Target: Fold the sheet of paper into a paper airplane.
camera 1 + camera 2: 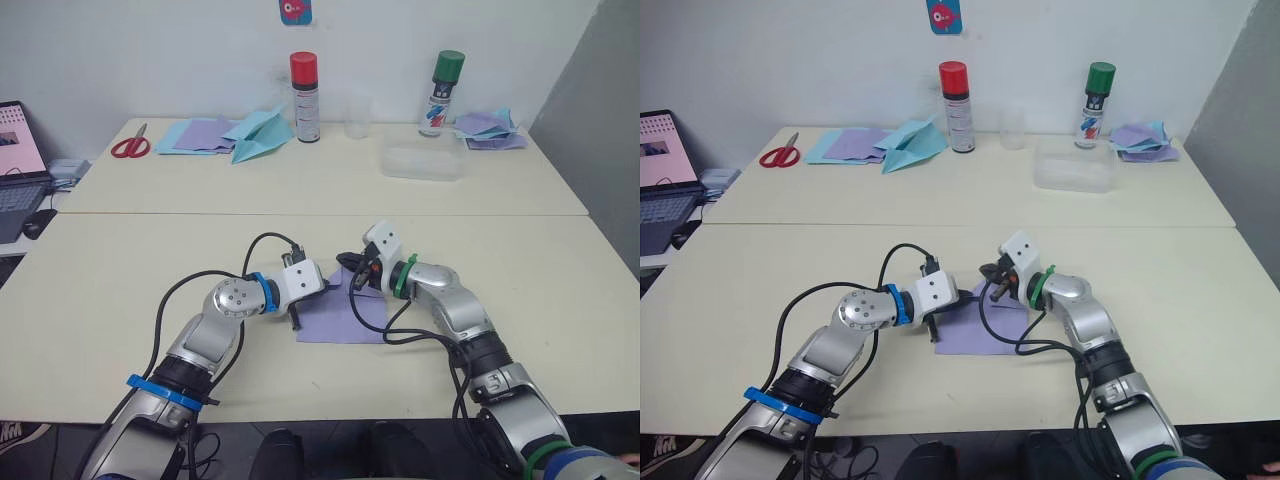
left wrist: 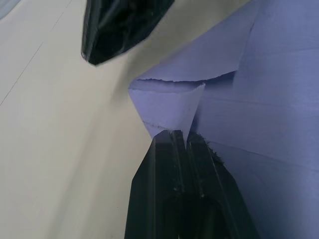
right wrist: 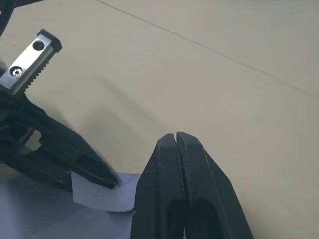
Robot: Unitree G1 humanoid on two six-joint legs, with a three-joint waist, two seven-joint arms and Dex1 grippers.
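Note:
The sheet of paper (image 1: 345, 318) is pale lavender and lies on the near table, between my two arms. One of its far corners (image 2: 169, 107) is folded up off the table. My left gripper (image 2: 185, 134) is shut on that raised corner; it reaches in from the left (image 1: 326, 288). My right gripper (image 3: 175, 135) is shut with nothing visible between its tips. It hovers at the sheet's far edge (image 1: 352, 280), a short gap from the left gripper's fingers (image 3: 75, 157). No finished paper airplane shows among the lavender paper.
On the far table are red scissors (image 1: 130, 146), light blue and purple sheets with a light blue paper plane (image 1: 262, 135), a red-capped spray can (image 1: 304, 83), a clear cup (image 1: 358, 117), a clear container (image 1: 423, 160), a green-capped can (image 1: 441, 80) and crumpled scraps (image 1: 490, 130). A laptop (image 1: 15, 160) sits far left.

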